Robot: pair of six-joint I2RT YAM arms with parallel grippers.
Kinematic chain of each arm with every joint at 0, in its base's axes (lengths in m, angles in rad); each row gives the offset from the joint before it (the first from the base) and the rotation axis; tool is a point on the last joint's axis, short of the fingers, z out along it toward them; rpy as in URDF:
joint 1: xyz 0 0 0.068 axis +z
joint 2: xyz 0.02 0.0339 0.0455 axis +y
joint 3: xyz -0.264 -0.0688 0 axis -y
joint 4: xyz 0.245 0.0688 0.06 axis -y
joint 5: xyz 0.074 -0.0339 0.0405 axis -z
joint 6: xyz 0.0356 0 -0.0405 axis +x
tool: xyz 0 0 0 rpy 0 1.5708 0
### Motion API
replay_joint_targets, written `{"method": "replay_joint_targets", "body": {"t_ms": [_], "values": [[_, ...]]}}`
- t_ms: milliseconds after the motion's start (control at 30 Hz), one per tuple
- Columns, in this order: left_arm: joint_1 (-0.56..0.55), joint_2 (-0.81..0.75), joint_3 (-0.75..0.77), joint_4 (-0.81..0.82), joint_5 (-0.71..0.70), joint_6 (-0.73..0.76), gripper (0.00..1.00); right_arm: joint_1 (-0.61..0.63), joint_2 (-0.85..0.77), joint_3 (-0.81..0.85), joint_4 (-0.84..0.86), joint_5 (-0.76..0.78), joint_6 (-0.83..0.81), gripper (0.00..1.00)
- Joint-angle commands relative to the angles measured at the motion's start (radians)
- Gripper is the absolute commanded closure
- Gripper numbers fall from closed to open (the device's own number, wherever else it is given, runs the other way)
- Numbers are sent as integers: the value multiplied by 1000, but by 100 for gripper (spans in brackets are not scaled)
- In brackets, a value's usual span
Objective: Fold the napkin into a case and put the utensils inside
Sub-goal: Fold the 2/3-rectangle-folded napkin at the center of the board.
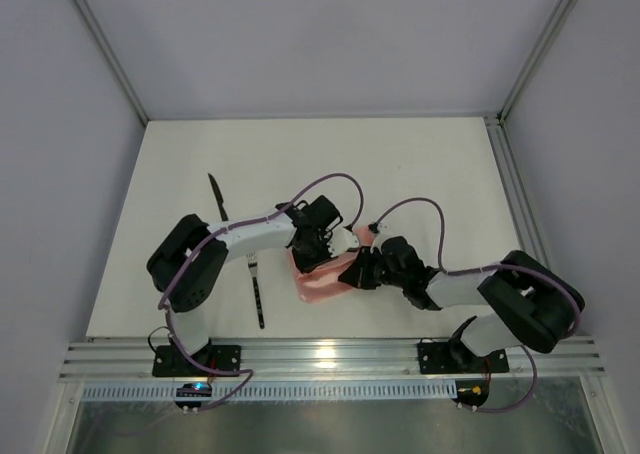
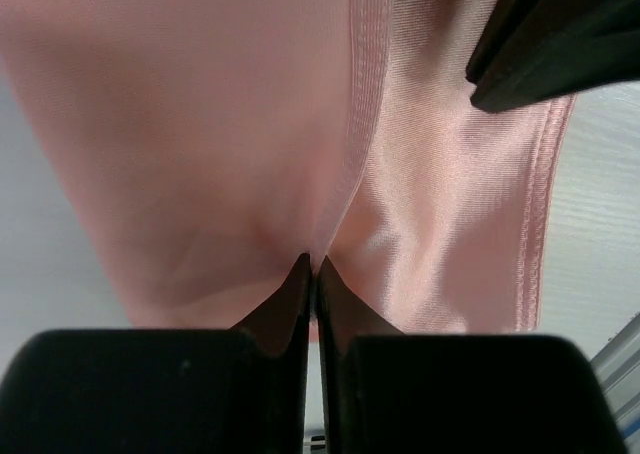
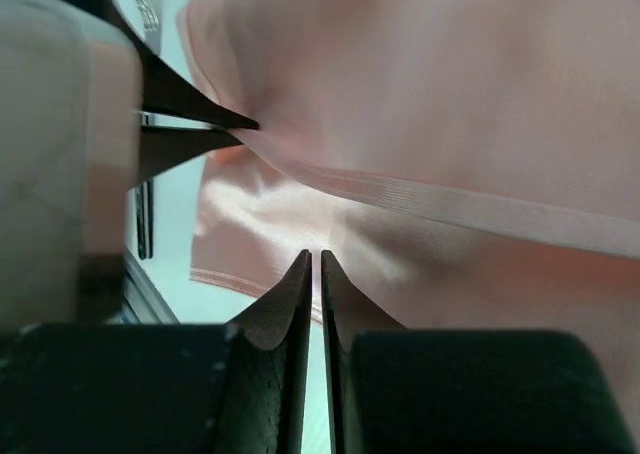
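Pink napkin mid-fold, gripped from one side; utensils set apart.

White worktop (image 1: pixel 400 174). The napkin (image 1: pixel 322 282) is a part-folded oblong toward six o'clock, one layer raised, probably to lay a crease; no case is formed yet. The left end effector (image 2: pixel 313 264), at the napkin's eleven o'clock, is pinched tight on a hemmed fold. The right end effector (image 3: pixel 312 259), at its three o'clock, is closed to a slit just above the cloth, holding nothing. Fork (image 1: pixel 257 292) at nine o'clock and knife (image 1: pixel 217 196) at ten o'clock, farther off, lie outside the folding.
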Motion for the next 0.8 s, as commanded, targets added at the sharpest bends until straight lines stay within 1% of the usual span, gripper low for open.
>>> {"method": "replay_joint_targets", "body": {"t_ms": [0,33,67,100,133,167,200,233,300,333,367,400,500,600,667,767], "values": [[12,4,-17,24,-1,19,96,6,-113,61,-119,8,-47,89],[13,4,-17,23,2,20,94,7,-174,80,-153,10,-56,88],[15,4,-19,24,5,23,92,7,-206,91,-244,30,-65,87],[15,2,-20,24,10,23,91,7,-238,100,-292,39,-69,86],[18,-1,-22,24,16,23,89,4,-305,120,-343,57,-81,85],[21,-2,-23,26,28,22,87,6,-340,124,-439,100,-88,84],[22,-5,-23,24,37,20,85,4,-370,131,-486,120,-99,83],[22,-9,-23,24,42,19,83,-11,-416,143,-527,136,-110,82],[27,-19,-25,26,74,19,78,-37,-453,155,-628,153,-156,82],[30,-27,-27,26,83,19,73,-52,-469,167,-665,154,-173,82],[31,-39,-27,27,97,19,71,-87,-488,172,-696,151,-200,82],[35,-47,-28,27,111,20,69,-109,-495,175,-712,128,-216,82],[41,-58,-30,30,120,20,68,-196,-484,204,-748,87,-275,82],[47,-55,-33,33,122,23,68,-252,-452,216,-700,38,-321,83],[50,-55,-37,39,119,23,68,-258,-409,255,-666,-16,-360,84],[51,-53,-36,43,110,23,68,-256,-286,330,-632,-82,-415,90]]}}
